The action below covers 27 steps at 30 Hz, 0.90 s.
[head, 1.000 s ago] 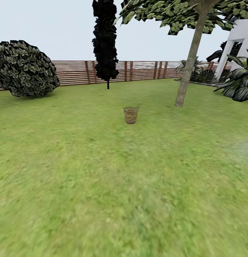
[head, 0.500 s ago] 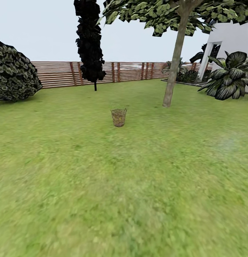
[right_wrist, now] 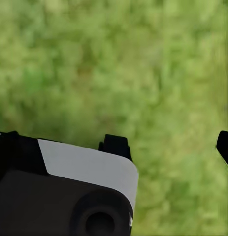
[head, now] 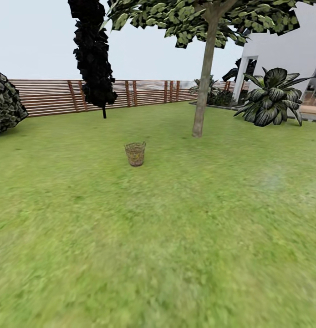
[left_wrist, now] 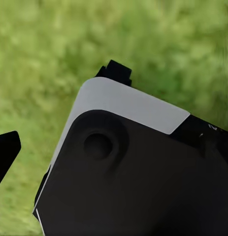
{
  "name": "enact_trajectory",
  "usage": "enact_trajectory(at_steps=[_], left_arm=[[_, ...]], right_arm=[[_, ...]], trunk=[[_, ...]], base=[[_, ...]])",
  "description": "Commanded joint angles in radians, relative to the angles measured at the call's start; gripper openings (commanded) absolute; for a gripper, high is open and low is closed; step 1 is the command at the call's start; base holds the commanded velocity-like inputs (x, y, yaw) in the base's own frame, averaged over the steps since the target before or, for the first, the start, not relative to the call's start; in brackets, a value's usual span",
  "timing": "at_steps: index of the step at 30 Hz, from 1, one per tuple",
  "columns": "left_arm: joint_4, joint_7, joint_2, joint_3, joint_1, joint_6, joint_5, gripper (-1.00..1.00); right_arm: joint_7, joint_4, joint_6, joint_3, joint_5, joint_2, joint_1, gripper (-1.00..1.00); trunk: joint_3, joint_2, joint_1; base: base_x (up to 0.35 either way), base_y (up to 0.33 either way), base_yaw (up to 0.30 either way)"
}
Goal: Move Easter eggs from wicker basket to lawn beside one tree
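Underfoot, both wrist views look down on blurred grass past the robot's own dark and pale body. In the left wrist view a black fingertip (left_wrist: 6,150) pokes in at one edge, and a black fingertip (right_wrist: 224,146) does likewise in the right wrist view; whether either pincer is open or holding anything cannot be told.

The step in hand looks like the drive toward the wicker basket (head: 135,154), which stands upright on the lawn (head: 158,237), well ahead and a little left of centre. To do it well, steer slightly left so the basket comes dead ahead, and stop short enough for the arms to reach down into it. No eggs can be made out at this range.

Just beyond the basket and to its right rises the tree (head: 201,91), its pale trunk bare. Farther back stand a dark cypress (head: 92,54), a slatted wooden fence (head: 53,95), a broad-leaved plant (head: 269,98) and a white house (head: 285,50).
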Motion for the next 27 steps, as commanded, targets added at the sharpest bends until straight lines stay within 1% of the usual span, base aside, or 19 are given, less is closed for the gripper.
enact_trajectory(at_steps=[1, 23, 27], left_arm=[[0.001, 0.003, 0.0, 0.006, -0.001, 0.001, -0.001, 1.0], [0.001, 0.003, 0.0, 0.006, -0.001, 0.001, -0.002, 1.0], [0.001, 0.003, 0.0, 0.006, -0.001, 0.001, -0.002, 1.0]], right_arm=[[0.001, 0.004, -0.007, 0.001, 0.004, 0.0, -0.002, 1.0], [-0.004, 0.004, -0.007, 0.001, 0.006, 0.004, -0.002, 1.0], [-0.004, 0.004, -0.007, 0.001, 0.005, 0.006, -0.002, 1.0]], trunk=[[-0.001, 0.0, 0.001], [-0.001, 0.0, 0.001], [-0.001, 0.0, 0.001]], base=[[0.326, -0.076, -0.016], [0.326, -0.077, -0.001], [0.324, -0.124, 0.14]])
